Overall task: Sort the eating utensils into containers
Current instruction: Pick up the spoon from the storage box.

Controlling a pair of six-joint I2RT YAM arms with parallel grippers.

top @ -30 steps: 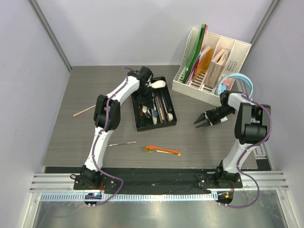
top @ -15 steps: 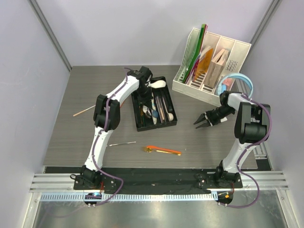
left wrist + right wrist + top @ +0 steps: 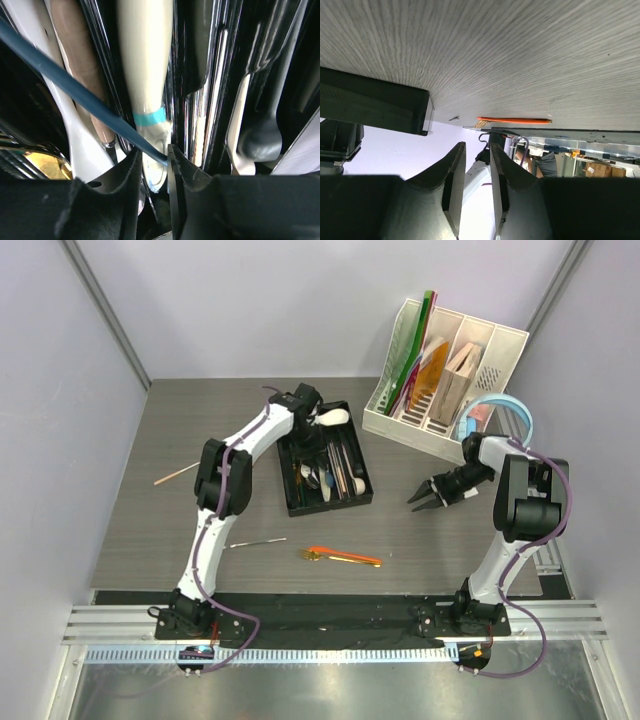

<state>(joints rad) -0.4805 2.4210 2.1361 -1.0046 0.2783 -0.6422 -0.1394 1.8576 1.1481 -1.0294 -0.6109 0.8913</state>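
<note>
- Table (image 3: 150,540): an orange utensil (image 3: 345,558) lies near its front edge, apart from the tray.
- Black tray (image 3: 296,508): spoons and knives lie in its long compartments.
- Right gripper (image 3: 417,501): right of the tray, jaws slightly parted, empty.
- Left gripper (image 3: 153,161): over the tray's far end, with the tip of a thin blue handle (image 3: 75,90) between its fingertips. I cannot tell whether it is gripped.

Black tray (image 3: 330,506), grey streaky wood-grain table (image 3: 170,540), bright orange utensil (image 3: 355,558). White spoon (image 3: 336,417), white organiser (image 3: 490,350), light-blue headphones (image 3: 515,407). Close in now: cream handle (image 3: 145,60) ringed by a turquoise band, dark blue stick (image 3: 60,77).
</note>
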